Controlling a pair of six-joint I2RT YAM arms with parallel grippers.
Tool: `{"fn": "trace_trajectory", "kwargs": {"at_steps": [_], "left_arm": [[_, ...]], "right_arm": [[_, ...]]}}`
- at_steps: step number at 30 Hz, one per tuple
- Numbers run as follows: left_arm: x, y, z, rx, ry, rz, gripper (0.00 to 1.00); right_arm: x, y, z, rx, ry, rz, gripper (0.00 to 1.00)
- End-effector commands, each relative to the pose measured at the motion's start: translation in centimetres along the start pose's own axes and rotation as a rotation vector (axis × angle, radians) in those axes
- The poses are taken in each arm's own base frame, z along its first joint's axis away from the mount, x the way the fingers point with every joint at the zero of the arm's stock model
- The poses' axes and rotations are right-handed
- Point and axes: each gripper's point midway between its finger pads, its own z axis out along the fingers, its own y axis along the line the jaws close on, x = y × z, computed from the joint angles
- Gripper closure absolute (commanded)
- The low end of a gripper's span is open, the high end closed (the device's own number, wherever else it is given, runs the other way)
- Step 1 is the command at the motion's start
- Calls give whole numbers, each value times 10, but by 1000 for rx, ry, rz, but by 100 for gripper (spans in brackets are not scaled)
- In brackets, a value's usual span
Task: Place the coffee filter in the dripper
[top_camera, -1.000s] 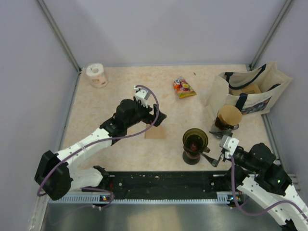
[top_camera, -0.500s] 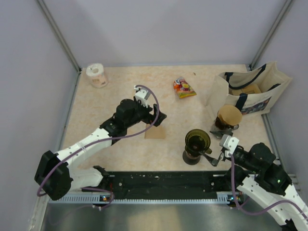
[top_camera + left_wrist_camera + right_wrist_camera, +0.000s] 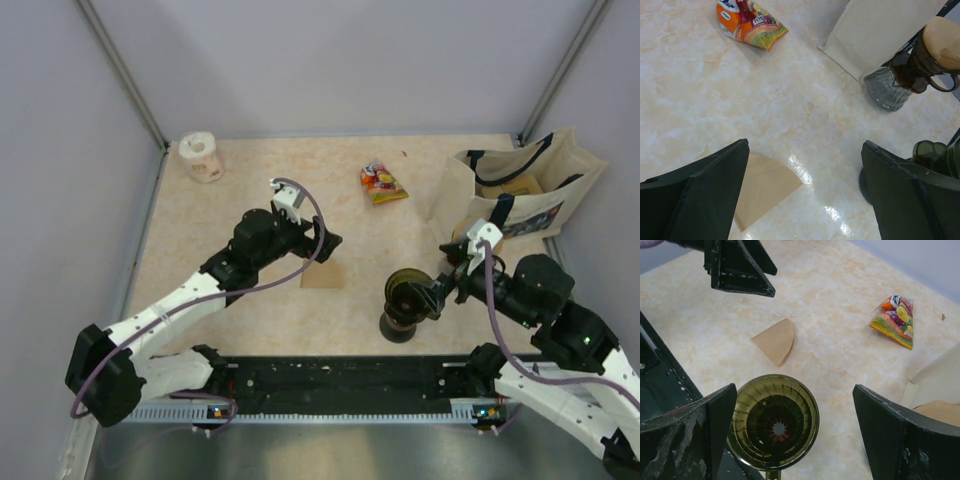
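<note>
A paper roll sits far left, a snack packet mid-back, a tote bag right.

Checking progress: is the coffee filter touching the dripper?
Apart. The right wrist view shows bare table between the flat coffee filter and the empty dripper.

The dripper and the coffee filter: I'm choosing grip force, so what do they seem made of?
The dripper looks like translucent olive-brown plastic, possibly tinted glass: light passes its glossy ribbed wall. The coffee filter looks like thin unbleached brown paper, matte, lying flat with a creased edge.
</note>
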Motion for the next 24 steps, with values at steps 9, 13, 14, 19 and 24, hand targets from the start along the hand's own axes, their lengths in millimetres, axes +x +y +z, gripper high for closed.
{"fn": "trace_trajectory", "kwargs": {"at_steps": [9, 13, 14, 19, 24], "left_arm": [[-11, 41, -34, -224, -95, -113, 1], [5, 56, -48, -298, -63, -217, 1], [7, 58, -52, -311, -51, -246, 1], [29, 60, -69, -339, -24, -317, 1], [43, 61, -81, -340, -27, -340, 1]], "right_arm": [[-79, -12, 58, 89, -25, 298, 1], [-83, -28, 95, 169, 31, 287, 1], [-84, -31, 106, 181, 47, 290, 1], [-60, -28, 165, 155, 174, 320, 1], [-9, -17, 229, 66, 336, 352, 5]]}}
